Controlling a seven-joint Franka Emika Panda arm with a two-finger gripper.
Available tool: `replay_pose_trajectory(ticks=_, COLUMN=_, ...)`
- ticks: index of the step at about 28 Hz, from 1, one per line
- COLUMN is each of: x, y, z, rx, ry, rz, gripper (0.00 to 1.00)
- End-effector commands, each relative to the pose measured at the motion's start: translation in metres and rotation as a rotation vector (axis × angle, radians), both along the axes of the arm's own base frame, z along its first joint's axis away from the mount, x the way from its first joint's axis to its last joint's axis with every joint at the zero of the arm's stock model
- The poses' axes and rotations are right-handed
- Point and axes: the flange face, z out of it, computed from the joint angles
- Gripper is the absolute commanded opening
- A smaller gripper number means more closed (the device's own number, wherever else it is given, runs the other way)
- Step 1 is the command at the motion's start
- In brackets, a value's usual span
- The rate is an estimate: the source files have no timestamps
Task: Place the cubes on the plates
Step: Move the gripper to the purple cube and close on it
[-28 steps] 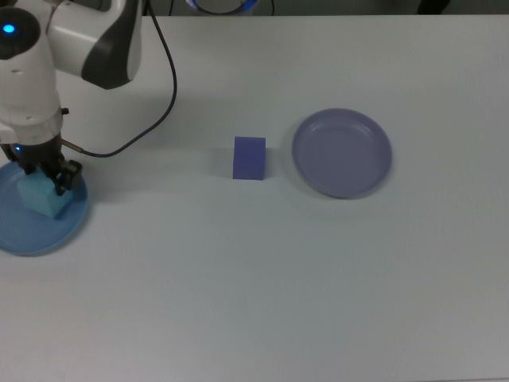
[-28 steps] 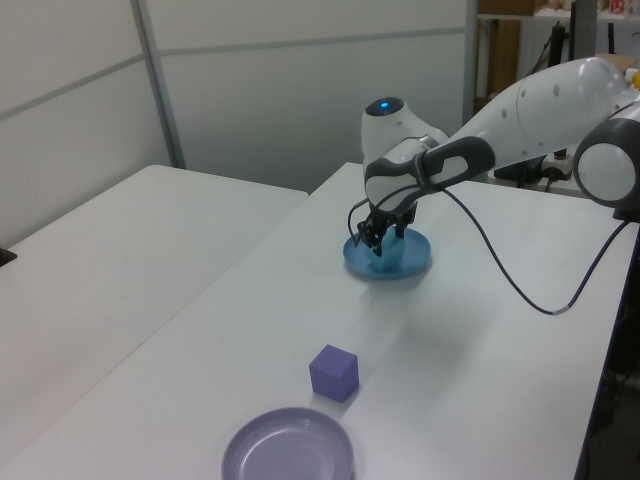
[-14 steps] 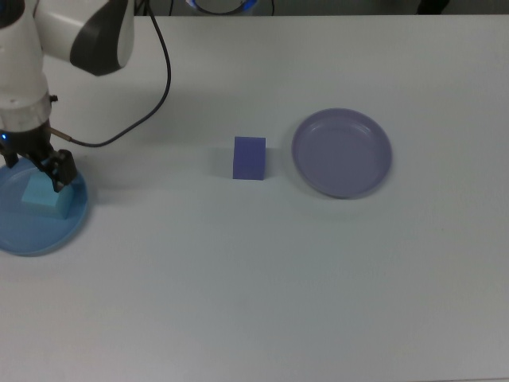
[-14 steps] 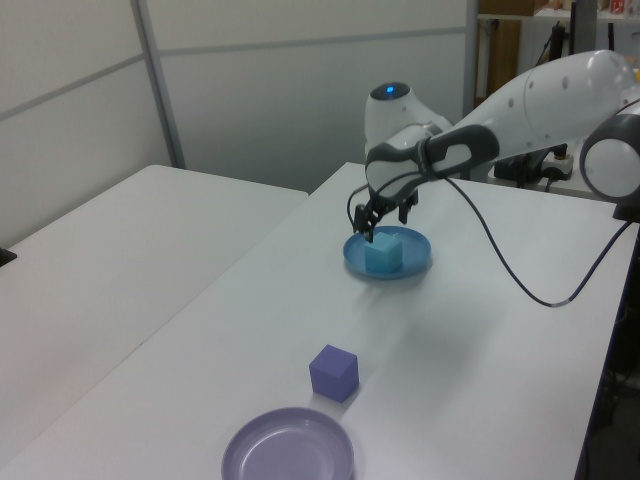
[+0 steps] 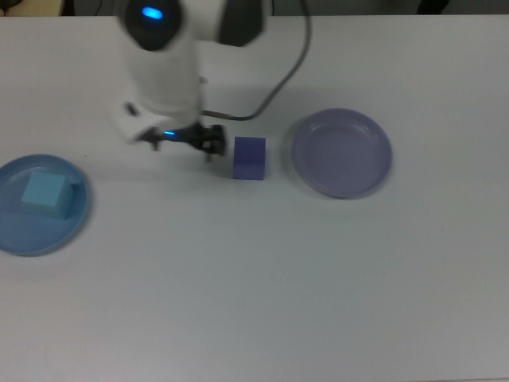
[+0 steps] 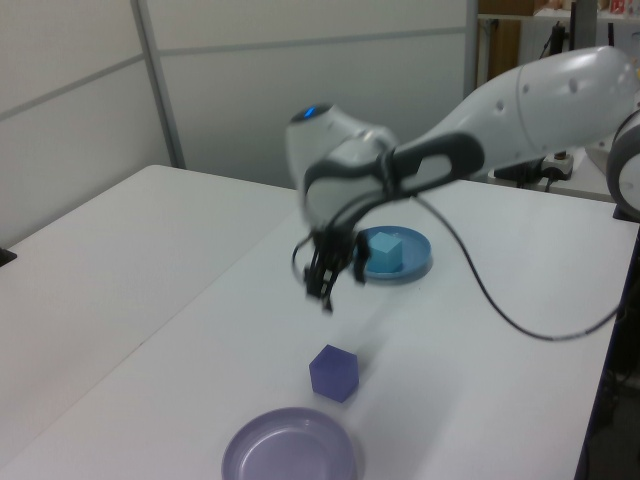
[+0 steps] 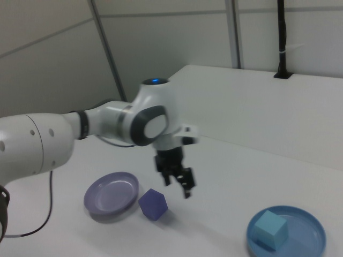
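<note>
We take this for a robotics lab or test room rather than a home. A white Franka arm with a glowing blue status light works over a plain white table that carries only simple props: a sky blue plate, a lavender plate and two small coloured cubes. A black cable trails from the arm across the tabletop. Behind the table we see pale partition panels with metal framing, and a second white table alongside. At the left view's upper right, shelving and equipment stand in the background.
</note>
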Motion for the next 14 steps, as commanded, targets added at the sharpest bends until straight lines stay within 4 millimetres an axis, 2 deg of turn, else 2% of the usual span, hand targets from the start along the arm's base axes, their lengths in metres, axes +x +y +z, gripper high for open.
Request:
replay_pose_trajectory(ticks=1, x=-0.021, y=0.051, z=-0.023, rx=0.001, ry=0.058, rz=0.065, gripper=1.0)
replay_pose_trajectory(ticks=3, x=-0.026, y=0.07, z=-0.023, rx=-0.001, ry=0.061, rz=0.096, gripper=1.0)
replay_pose_trajectory(ticks=5, x=-0.028, y=0.078, z=-0.022, rx=-0.002, ry=0.062, rz=0.106, gripper=1.0)
replay_pose_trajectory(ticks=9, x=-0.032, y=0.085, z=-0.031, rx=-0.003, ry=0.076, rz=0.121, gripper=1.0)
replay_pose_trajectory(ticks=14, x=-0.032, y=0.085, z=-0.035, rx=-0.006, ry=0.082, rz=0.122, gripper=1.0)
